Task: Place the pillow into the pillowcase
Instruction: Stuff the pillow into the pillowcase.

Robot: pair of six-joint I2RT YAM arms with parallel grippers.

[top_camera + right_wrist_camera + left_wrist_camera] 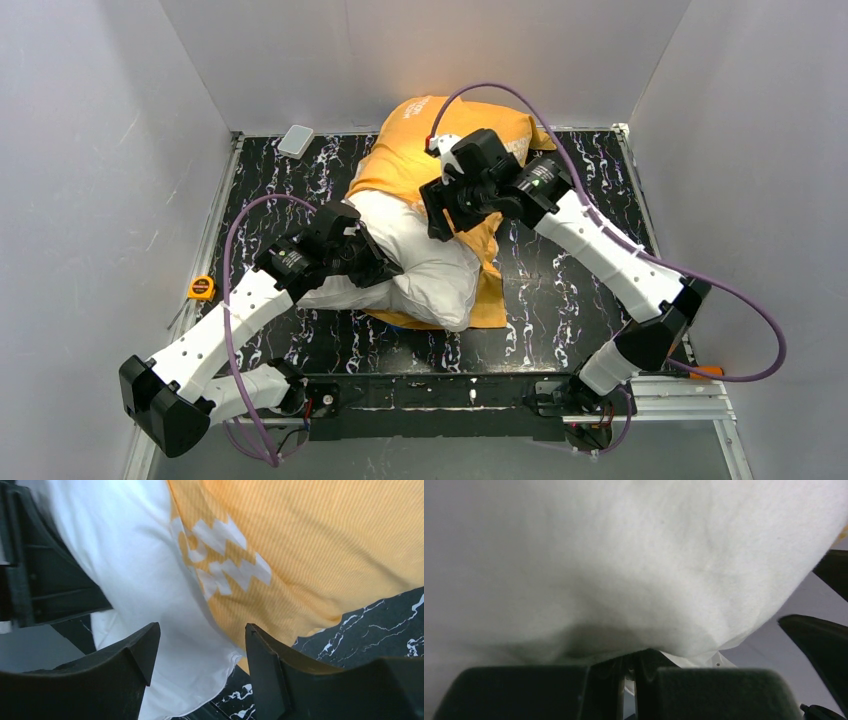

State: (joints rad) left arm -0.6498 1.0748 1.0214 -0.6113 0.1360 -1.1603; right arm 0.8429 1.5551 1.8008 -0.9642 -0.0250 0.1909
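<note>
The left gripper [626, 662] is closed on a fold of the pillow [430, 265] at its left edge. The right gripper [200, 630] stands wide with nothing between its fingers, hovering over the line where the pillow meets the pillowcase [410, 150]. The pillow is white, plump and wrinkled. Its far part sits inside the pillowcase and its near end bulges out toward the arm bases. The pillowcase shows its orange-yellow side with white printed marks and lies at the middle and far part of the black marbled table [560, 290].
</note>
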